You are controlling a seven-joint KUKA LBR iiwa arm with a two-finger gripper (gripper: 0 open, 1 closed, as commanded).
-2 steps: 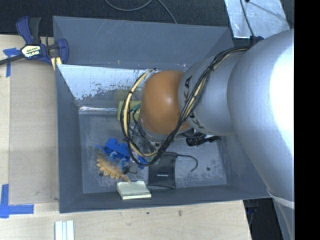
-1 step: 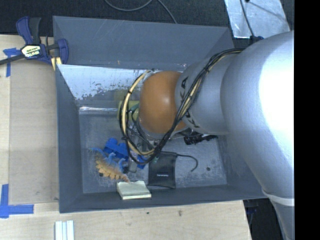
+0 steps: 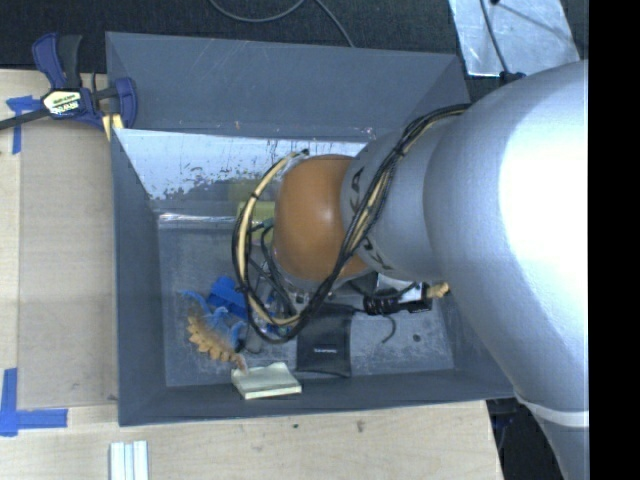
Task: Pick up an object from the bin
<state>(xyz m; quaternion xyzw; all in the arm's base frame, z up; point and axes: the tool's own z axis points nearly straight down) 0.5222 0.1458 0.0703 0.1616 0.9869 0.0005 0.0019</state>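
- Over the middle of the bin [image 3: 140, 268], the arm's orange-covered wrist [image 3: 310, 218] hangs low, likely for reach, behind a blue crumpled thing [image 3: 222, 296] and a black flat box [image 3: 323, 348].
- Whether the jaws are apart, I cannot tell.

The grey arm [image 3: 500, 198] reaches from the bin's [image 3: 140, 268] right edge, its orange-covered wrist [image 3: 310, 218] low over the middle, cables [image 3: 243, 238] looped around it.

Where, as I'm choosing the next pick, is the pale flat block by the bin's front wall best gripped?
Probably across the narrow width of the pale flat block, at mid-length, from straight above: it lies flat, long side along the front wall, with a black box crowding one end. Room on the wall side looks tight.
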